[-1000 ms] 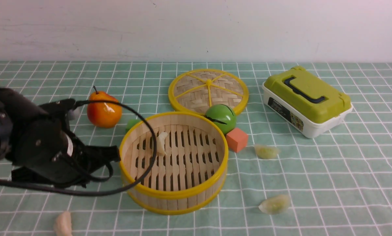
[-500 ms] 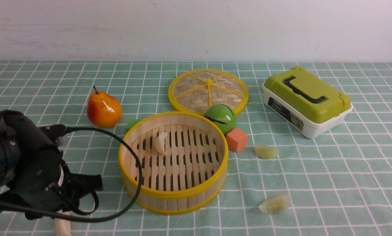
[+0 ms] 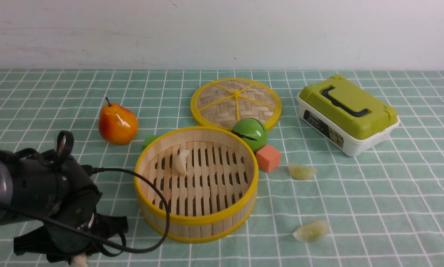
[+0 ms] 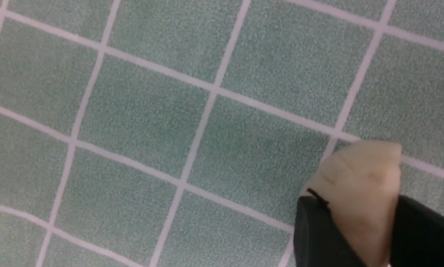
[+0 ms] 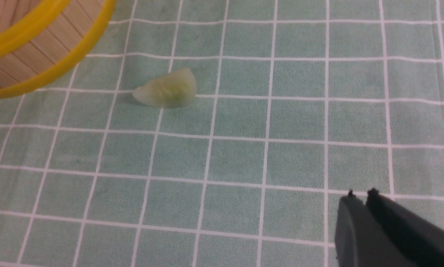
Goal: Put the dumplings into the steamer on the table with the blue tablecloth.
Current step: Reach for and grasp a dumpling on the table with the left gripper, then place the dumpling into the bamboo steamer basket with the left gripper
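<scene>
The steamer (image 3: 196, 222) stands in the middle of the blue tablecloth (image 3: 374, 193), with one whitish dumpling (image 3: 181, 162) on its slats. My left gripper (image 4: 355, 200) is low over the cloth at the front left, closing on a second whitish dumpling (image 4: 359, 174). In the front view the arm hides all but its tip (image 3: 79, 261). Two pale green dumplings (image 3: 302, 171) (image 3: 311, 231) lie on the cloth right of the steamer. My right gripper (image 5: 361, 194) is shut and empty, away from a green dumpling (image 5: 167, 89) and the steamer's rim (image 5: 40, 48).
An orange pear (image 3: 118, 124) lies left of the steamer. The woven lid (image 3: 236, 102), a green ball (image 3: 250, 134), an orange cube (image 3: 268, 158) and a small green block (image 3: 149, 140) sit behind it. A green-lidded box (image 3: 348, 113) stands at the back right.
My left arm has moved from beside the steamer's left wall toward the front edge and down over the whitish dumpling there, which it now mostly covers. Nothing else has moved.
</scene>
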You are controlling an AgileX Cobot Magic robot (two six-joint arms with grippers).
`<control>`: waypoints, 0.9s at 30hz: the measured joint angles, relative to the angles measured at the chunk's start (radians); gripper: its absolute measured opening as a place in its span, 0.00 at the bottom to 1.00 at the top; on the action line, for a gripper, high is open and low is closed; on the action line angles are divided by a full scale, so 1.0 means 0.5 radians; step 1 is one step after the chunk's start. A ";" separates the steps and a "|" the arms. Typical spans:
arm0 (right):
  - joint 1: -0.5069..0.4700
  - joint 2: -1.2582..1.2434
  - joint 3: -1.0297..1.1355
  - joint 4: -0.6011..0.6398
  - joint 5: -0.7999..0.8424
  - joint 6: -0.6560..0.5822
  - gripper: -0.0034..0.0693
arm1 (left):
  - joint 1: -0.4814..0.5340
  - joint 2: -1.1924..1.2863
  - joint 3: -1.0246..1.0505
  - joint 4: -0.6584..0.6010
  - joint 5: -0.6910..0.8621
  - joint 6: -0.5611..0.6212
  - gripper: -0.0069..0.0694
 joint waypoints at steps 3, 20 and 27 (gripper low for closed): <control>0.000 0.000 0.000 0.000 0.000 0.000 0.11 | -0.002 -0.028 -0.025 -0.026 0.030 0.030 0.39; 0.000 0.000 0.000 0.002 -0.025 0.000 0.12 | -0.301 0.470 -1.528 -0.478 0.260 0.811 0.39; 0.000 0.000 0.000 -0.007 0.037 0.000 0.12 | -0.301 0.898 -1.858 -0.502 0.356 0.851 0.39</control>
